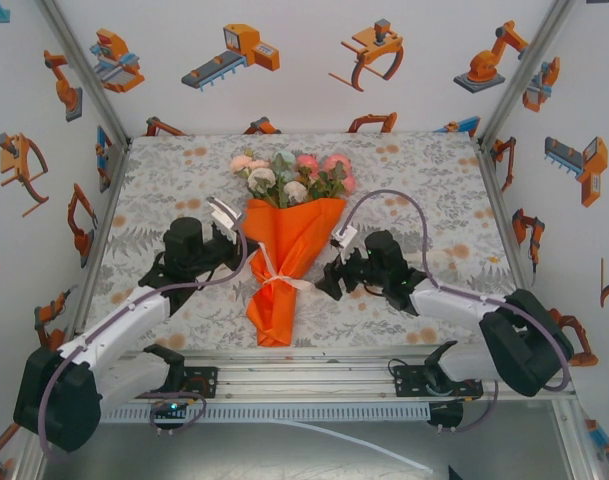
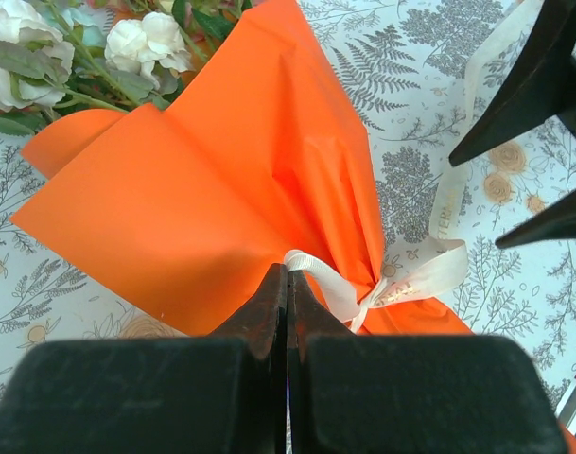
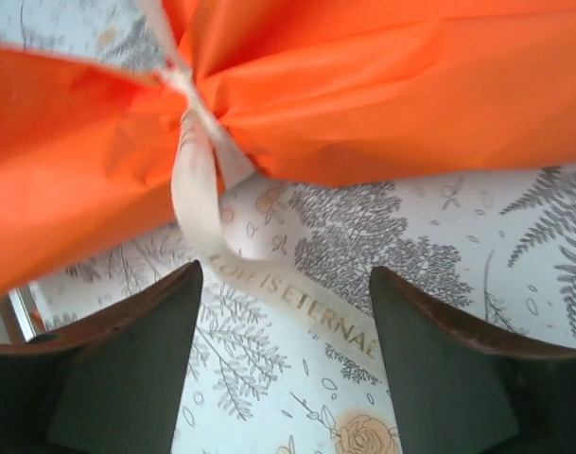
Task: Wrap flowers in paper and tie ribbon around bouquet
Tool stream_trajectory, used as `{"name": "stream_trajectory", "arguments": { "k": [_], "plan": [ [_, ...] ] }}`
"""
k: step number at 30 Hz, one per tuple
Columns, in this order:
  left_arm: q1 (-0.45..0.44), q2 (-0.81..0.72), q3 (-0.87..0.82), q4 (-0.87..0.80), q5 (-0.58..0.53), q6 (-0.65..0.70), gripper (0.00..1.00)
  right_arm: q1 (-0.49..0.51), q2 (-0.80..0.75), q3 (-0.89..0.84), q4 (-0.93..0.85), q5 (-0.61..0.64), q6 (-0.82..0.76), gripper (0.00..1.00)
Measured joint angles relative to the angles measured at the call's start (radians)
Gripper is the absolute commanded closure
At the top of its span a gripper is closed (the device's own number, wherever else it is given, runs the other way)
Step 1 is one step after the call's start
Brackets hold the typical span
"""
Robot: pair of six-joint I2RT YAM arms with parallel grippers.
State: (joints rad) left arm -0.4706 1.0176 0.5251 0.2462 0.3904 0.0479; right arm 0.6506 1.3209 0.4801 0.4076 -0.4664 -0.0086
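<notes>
The bouquet [image 1: 284, 255] lies flat on the leaf-print tablecloth [image 1: 424, 190], its orange paper [image 2: 221, 189] gathered into a cone. The flowers [image 1: 292, 175], pink, peach and white among green leaves, spill from the bouquet's wide far end, and its narrow end points toward my bases. The cream ribbon [image 2: 335, 284] is cinched round the bouquet's narrow waist and knotted on the side facing my right arm. From the knot a tail with gold lettering trails off the paper onto the cloth just beside the bouquet. My left claw [image 2: 287, 282] sits at the bouquet's left side with its fingers pressed tight together, the tips right at the ribbon band where it crosses the paper. Whether any ribbon is pinched between them I cannot tell. My right claw [image 3: 286, 284] is at the bouquet's right side, near the knot, with its jaws well apart and gripping nothing. The lettered tail lies on the cloth in the gap between them, passing close by one finger.
</notes>
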Motion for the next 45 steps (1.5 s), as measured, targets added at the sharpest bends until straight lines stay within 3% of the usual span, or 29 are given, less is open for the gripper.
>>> {"name": "stream_trajectory", "arguments": {
  "k": [5, 10, 17, 21, 24, 27, 30, 32, 35, 40, 45],
  "plan": [
    [0.0, -0.008, -0.003, 0.002, -0.002, 0.008, 1.0, 0.001, 0.095, 0.0, 0.016, -0.138, -0.067, 0.19],
    [0.0, -0.008, -0.003, 0.011, -0.002, 0.009, 1.0, 0.001, 0.2, 0.0, 0.112, -0.132, -0.081, 0.22],
    [0.0, -0.009, -0.003, 0.019, -0.008, 0.011, 1.0, 0.004, 0.301, -0.003, 0.272, -0.016, -0.109, 0.42],
    [0.0, -0.024, -0.018, 0.023, -0.025, 0.012, 1.0, 0.006, 0.269, -0.061, 0.326, 0.154, -0.108, 0.33],
    [0.0, -0.036, -0.027, 0.024, -0.035, 0.015, 1.0, 0.006, 0.234, -0.099, 0.348, 0.291, -0.105, 0.34],
    [0.0, -0.036, -0.028, 0.025, -0.042, 0.016, 1.0, 0.005, 0.229, -0.108, 0.367, 0.408, -0.097, 0.43],
    [0.0, -0.036, -0.028, 0.028, -0.043, 0.017, 1.0, -0.013, 0.229, -0.111, 0.37, 0.48, -0.08, 0.59],
    [0.0, -0.036, -0.028, 0.03, -0.047, 0.018, 1.0, -0.034, 0.233, -0.113, 0.373, 0.5, -0.057, 0.79],
    [0.0, -0.036, -0.028, 0.03, -0.051, 0.019, 1.0, -0.052, 0.239, -0.114, 0.378, 0.494, -0.034, 1.0],
    [0.0, -0.037, -0.028, 0.031, -0.051, 0.019, 1.0, -0.073, 0.218, -0.117, 0.364, 0.445, 0.01, 1.0],
    [0.0, -0.046, -0.028, 0.031, -0.05, 0.018, 1.0, -0.074, 0.068, -0.125, 0.31, 0.325, 0.089, 1.0]
  ]
}}
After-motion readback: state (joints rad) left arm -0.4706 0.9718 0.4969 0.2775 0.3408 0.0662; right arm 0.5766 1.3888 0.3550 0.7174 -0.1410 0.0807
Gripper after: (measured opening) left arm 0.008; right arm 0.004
